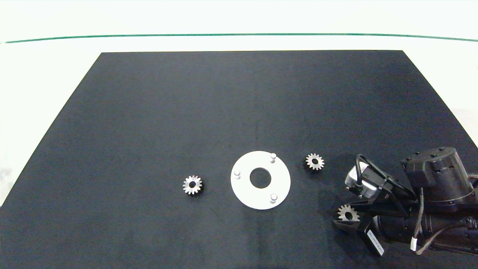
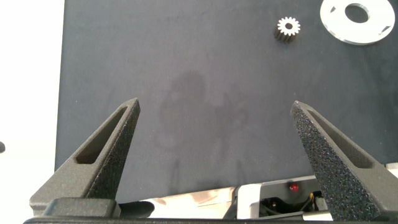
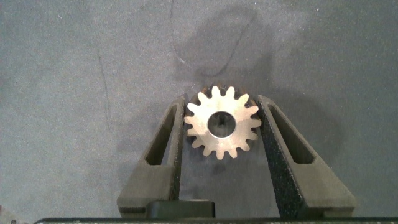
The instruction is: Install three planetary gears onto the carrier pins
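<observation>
So the right gripper (image 3: 222, 124) has its jaws pinching one small silver-grey toothed metal gear (image 3: 222, 122) at the near right of the black counter (image 1: 149, 112). The other two gears (image 1: 192, 185) (image 1: 314, 161) lie flat either side of the flat white round disc (image 1: 260, 179), whose three white pins (image 1: 273, 157) are bare. The left gripper (image 2: 214, 134) hovers with jaws spread wide.

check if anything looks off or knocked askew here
Nothing stands out. The white disc lies flat with all three carrier pins upright and bare. Two planetary gears lie flat on the mat, one on each side of the disc. The right gripper has the third gear squarely between its fingers.
</observation>
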Motion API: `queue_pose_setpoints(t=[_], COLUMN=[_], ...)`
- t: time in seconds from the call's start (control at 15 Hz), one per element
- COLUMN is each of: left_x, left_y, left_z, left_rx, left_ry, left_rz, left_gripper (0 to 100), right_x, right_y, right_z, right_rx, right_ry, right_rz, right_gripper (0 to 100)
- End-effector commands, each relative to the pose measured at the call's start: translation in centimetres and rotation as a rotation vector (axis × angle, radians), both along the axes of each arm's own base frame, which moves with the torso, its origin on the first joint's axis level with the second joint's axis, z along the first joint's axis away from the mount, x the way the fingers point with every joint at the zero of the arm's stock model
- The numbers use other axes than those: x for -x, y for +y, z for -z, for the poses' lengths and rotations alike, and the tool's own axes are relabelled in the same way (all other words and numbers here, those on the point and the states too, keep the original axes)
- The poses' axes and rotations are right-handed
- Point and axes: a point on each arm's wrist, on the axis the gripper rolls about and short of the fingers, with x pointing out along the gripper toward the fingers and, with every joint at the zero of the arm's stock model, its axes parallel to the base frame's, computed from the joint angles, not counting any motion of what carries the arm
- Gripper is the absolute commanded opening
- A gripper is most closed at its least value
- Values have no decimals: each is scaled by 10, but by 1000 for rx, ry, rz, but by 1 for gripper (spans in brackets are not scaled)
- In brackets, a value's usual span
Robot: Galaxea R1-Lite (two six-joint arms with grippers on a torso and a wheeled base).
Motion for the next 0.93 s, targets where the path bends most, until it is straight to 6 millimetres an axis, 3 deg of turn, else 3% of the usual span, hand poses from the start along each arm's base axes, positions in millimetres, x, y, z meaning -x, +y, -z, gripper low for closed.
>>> queue_pose_setpoints(t=[0.07,0.73,0.93], left_x=[0,0,-1], left_y=[0,0,0], left_z=[0,0,0], left_rx=[0,-2,-2], left_ry=[5,6,8], left_rz=[0,-2,-2], left_gripper=[100,100,100], right_x=[1,2,3], right_y=[0,1,15], right_z=[-10,-45,-61], right_rx=[-16,-73,-77], right_ry=[-34,-161,-173], right_rz=[-6,-19,-69], right_gripper=[0,0,0])
